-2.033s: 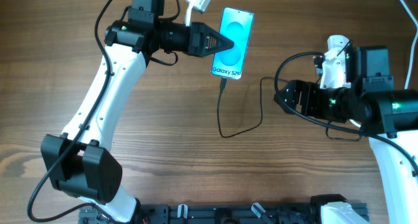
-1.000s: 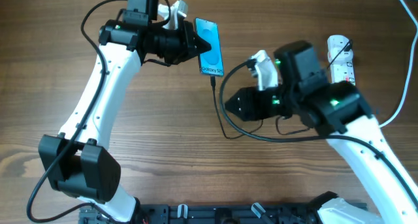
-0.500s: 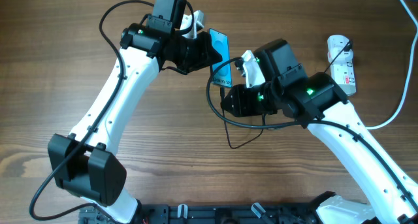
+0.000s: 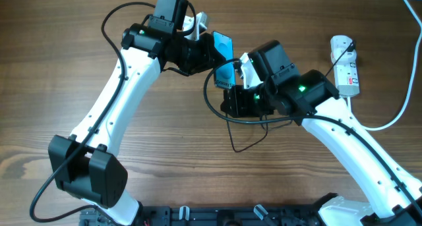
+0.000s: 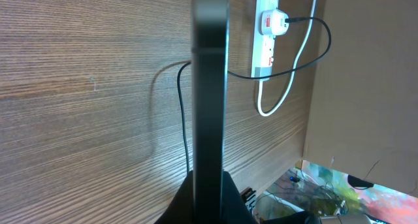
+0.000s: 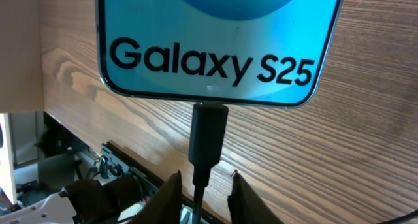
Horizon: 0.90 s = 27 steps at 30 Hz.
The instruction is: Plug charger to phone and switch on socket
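**A:** What lies under you in the overhead view?

**B:** A brown wood-grain tabletop (image 4: pixel 79 28). Your socket (image 4: pixel 345 68) lies near its far right corner, with its long axis running from far edge to near edge. The phone (image 4: pixel 224 45) is up off the wood, toward the middle of the far edge, clamped in your left gripper (image 4: pixel 212 53). Its long axis runs roughly far to near, and its near end sits just beside your right gripper (image 4: pixel 229 93).

**A:** And the left wrist view?

**B:** You see the phone edge-on, a dark slab standing straight up the frame from the closed jaws of your left gripper. Behind it the wood runs to the tabletop's edge, where the socket lies. Past that edge stands a plain tan panel (image 5: pixel 359 87), with bright clutter below it that is too blurred to name.

**A:** Right wrist?

**B:** The cyan screen faces you, with dark "Galaxy S25" lettering upright along its lowest short edge. The charger (image 6: pixel 208 136) meets the middle of that edge, connector pointing up. Its cable drops straight down between your right gripper's fingers (image 6: pixel 171 194). They are drawn in narrow on either side of the cable, but you cannot tell whether the pads press it. Wood fills the background, and dark framework shows past its edge at lower left.
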Motion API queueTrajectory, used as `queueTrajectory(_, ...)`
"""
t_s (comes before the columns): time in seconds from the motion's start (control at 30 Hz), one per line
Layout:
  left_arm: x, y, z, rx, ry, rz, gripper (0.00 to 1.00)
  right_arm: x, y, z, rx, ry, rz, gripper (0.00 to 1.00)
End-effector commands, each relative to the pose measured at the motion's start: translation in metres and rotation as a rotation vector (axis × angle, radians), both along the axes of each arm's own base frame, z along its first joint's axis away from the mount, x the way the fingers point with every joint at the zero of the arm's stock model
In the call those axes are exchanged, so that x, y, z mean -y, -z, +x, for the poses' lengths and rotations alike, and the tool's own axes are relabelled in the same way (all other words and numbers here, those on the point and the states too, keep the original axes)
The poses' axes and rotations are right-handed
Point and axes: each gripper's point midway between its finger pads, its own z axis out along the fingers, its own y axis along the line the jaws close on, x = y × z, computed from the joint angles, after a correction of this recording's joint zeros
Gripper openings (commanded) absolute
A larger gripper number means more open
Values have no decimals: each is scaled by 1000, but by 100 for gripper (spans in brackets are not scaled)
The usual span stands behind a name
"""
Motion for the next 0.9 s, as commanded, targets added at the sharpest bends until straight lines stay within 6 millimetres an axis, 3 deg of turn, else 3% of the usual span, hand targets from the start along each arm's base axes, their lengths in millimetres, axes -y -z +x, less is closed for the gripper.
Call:
queueTrajectory(0.0, 6, -17, -7, 21, 24, -43, 4, -1, 2, 5, 12, 7, -15, 19)
queueTrajectory(0.43, 8, -18, -13, -6, 40, -61, 4, -6, -3, 12, 46, 9, 10, 5)
queueTrajectory(0.87, 10, -17, -17, 0, 65, -54, 4, -8, -7, 19, 77, 13, 27, 4)
